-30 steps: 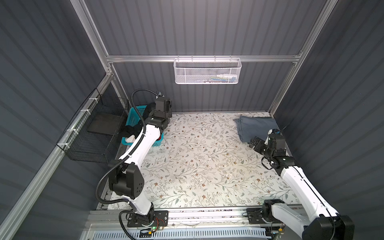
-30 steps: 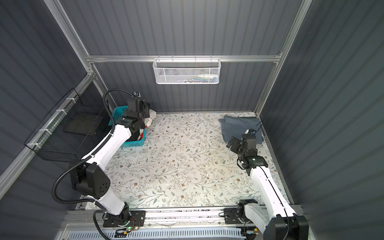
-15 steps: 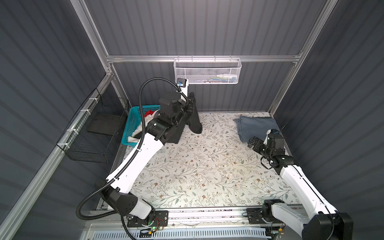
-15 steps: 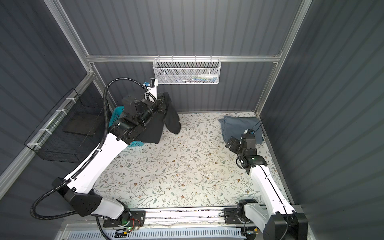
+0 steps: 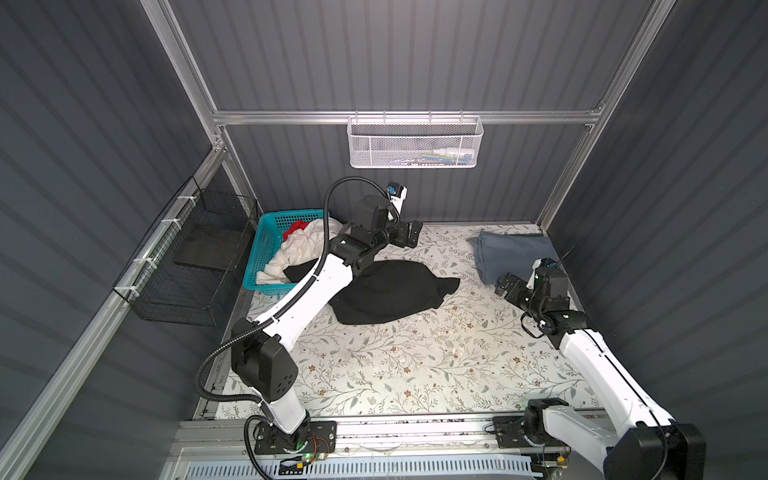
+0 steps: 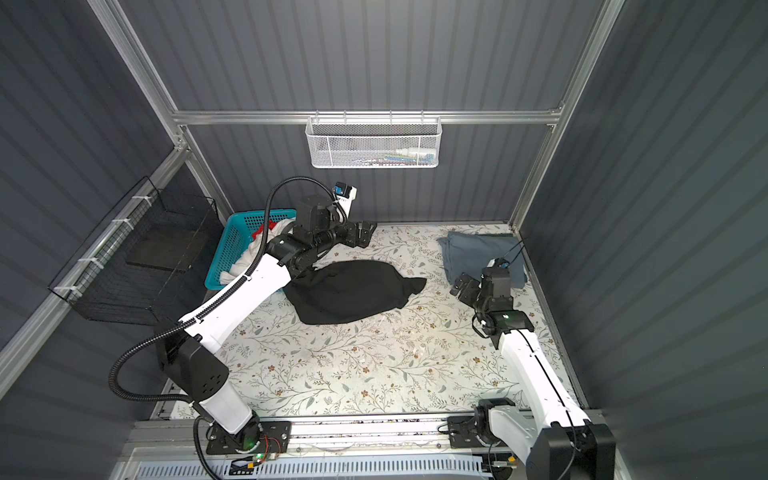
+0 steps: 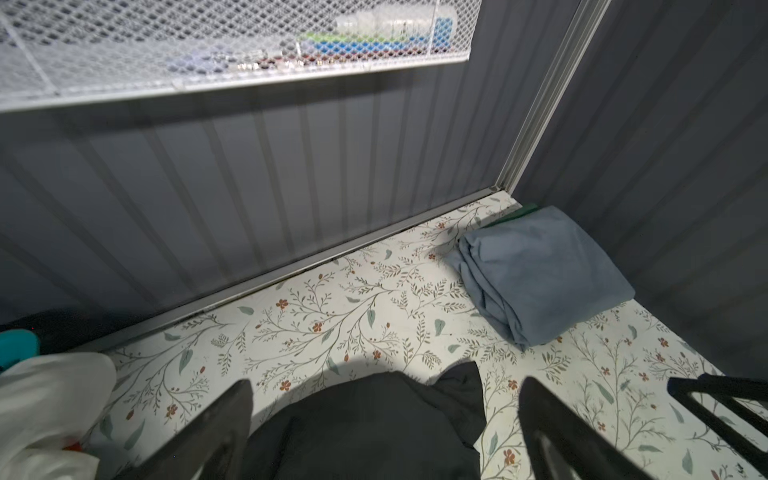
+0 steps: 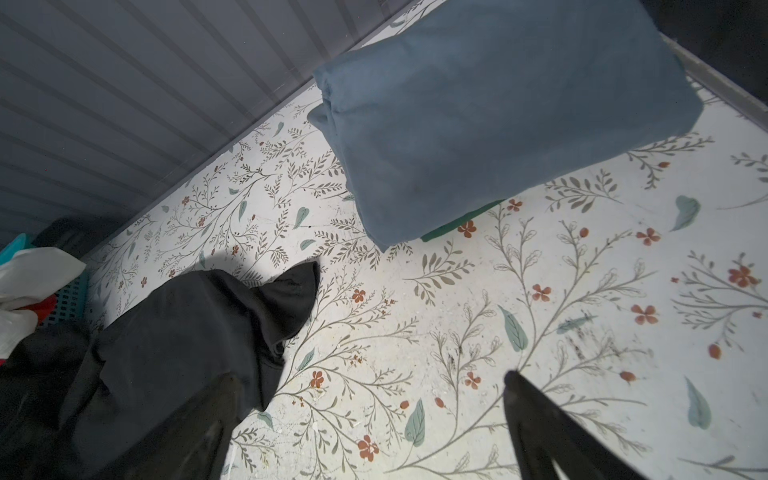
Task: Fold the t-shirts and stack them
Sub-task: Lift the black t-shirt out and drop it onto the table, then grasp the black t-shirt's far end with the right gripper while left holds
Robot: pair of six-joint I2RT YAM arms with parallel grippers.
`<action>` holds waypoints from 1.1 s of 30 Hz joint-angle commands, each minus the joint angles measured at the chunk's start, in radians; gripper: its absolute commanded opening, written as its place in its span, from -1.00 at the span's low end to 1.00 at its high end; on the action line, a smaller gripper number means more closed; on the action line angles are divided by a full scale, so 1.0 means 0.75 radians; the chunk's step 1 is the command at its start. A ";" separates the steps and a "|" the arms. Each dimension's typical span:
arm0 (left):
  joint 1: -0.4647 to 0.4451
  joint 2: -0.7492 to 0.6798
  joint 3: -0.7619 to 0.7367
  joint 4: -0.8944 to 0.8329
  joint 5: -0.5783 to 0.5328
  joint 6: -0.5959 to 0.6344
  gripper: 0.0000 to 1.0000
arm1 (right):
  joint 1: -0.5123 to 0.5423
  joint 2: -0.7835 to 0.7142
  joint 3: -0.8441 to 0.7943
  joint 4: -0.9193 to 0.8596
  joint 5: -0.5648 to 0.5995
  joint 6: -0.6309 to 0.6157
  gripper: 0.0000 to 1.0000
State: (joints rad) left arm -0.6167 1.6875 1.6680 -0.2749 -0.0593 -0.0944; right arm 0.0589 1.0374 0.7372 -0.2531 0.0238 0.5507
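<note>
A large black t-shirt (image 5: 390, 295) (image 6: 353, 291) lies crumpled on the flowered table, left of the middle. Above its far edge hangs my left gripper (image 5: 409, 235) (image 7: 384, 382), open and holding nothing; the black cloth lies below it, between its fingers in the left wrist view. At the back right rests a folded slate blue-grey t-shirt (image 5: 511, 253) (image 8: 498, 112), with a green edge (image 8: 457, 224) showing under it. Just in front of it my right gripper (image 5: 508, 284) (image 8: 371, 376) stands open over bare table. A white t-shirt (image 5: 299, 249) and a red one (image 5: 295, 227) lie bunched in the basket.
The teal basket (image 5: 266, 232) stands at the back left, with a corner of the black shirt over its rim. A white mesh basket (image 5: 413, 141) hangs on the back wall. A black wire basket (image 5: 187, 266) hangs on the left wall.
My left gripper lifted the black t-shirt out of the basket, swung it right over the table and let it go; it now lies on the table. The right arm barely moved.
</note>
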 commanded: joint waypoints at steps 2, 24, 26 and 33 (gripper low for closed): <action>-0.008 -0.120 -0.129 -0.020 -0.152 -0.033 0.99 | 0.003 0.017 0.000 0.005 -0.038 0.018 0.98; -0.008 -0.493 -0.675 -0.026 -0.558 -0.237 1.00 | 0.510 0.871 0.320 0.215 -0.317 0.192 0.74; -0.008 -0.495 -0.682 -0.028 -0.563 -0.230 0.99 | 0.516 0.910 0.318 0.242 -0.317 0.214 0.65; -0.008 -0.501 -0.687 -0.044 -0.589 -0.213 1.00 | 0.516 1.006 0.351 0.237 -0.279 0.223 0.41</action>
State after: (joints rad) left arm -0.6167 1.3262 1.1656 -0.3000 -0.4755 -0.2665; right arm 0.4419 1.7737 0.9676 -0.0822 -0.1993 0.7063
